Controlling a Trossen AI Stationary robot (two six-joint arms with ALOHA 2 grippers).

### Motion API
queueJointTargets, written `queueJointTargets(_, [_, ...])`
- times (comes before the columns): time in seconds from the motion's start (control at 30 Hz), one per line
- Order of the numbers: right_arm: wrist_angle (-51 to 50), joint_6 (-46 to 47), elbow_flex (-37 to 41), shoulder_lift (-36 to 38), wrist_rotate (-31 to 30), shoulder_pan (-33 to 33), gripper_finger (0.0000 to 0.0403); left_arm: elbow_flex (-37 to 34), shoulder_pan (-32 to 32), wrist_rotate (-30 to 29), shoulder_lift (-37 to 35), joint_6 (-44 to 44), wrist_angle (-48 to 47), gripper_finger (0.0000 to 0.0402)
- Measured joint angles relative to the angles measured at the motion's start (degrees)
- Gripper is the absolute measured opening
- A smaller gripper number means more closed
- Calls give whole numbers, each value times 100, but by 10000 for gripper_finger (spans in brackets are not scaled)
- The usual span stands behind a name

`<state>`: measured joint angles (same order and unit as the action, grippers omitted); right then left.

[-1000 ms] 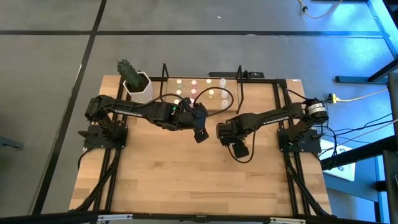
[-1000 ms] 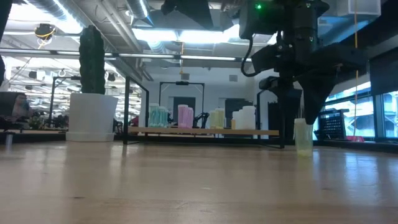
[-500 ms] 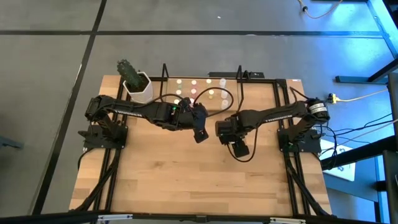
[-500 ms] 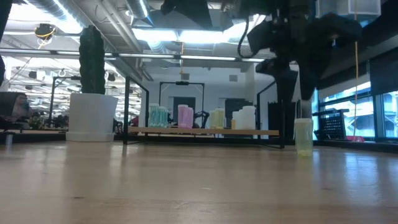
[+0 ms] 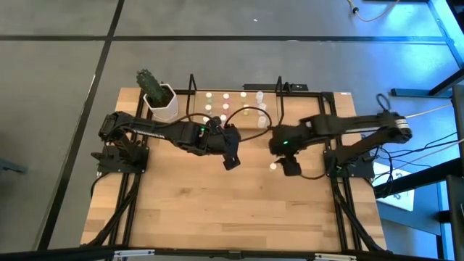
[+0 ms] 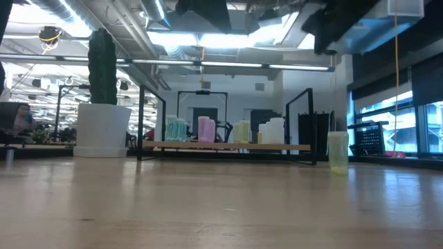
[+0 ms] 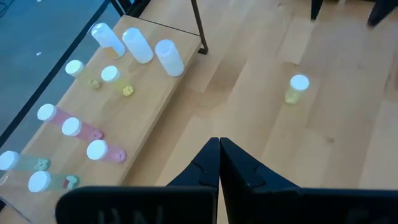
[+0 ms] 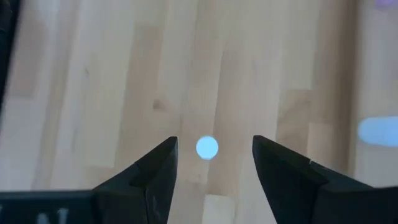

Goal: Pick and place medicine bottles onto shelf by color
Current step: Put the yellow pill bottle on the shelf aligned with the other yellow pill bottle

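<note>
- The table [image 5: 217, 210] is pale wood in butcher-block strips, smooth with a soft satin sheen.
- The shelf [image 7: 155, 99] has a light wooden floor, smooth and matt, and a thin black metal wire frame.
- The medicine bottles [image 7: 140, 46] look like translucent, slightly glossy plastic; a lone yellowish bottle [image 7: 297, 88] has the same look.
- The left gripper [image 7: 219, 163] and right gripper [image 8: 211, 163] have dark, matt, hard plastic-looking fingers.
- The plant pot [image 5: 163, 103] is white and smooth.
- The floor [image 5: 58, 87] looks grey and matt.
</note>
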<state>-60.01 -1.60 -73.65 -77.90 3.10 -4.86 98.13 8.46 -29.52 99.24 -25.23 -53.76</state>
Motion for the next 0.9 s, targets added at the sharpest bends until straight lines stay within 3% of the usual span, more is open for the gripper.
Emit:
queueJointTargets(0.4, [517,449,0,1470,-6,2,210,0,88,75,0,-302,215,0])
queueJointTargets(0.6, [595,433,0,1955,-469,1,210,0,195,387,2,-285,823,0])
queueJointTargets(0.9, [668,283,-2,2195,-497,-1,210,-2,407,323,357,-342,1495,0])
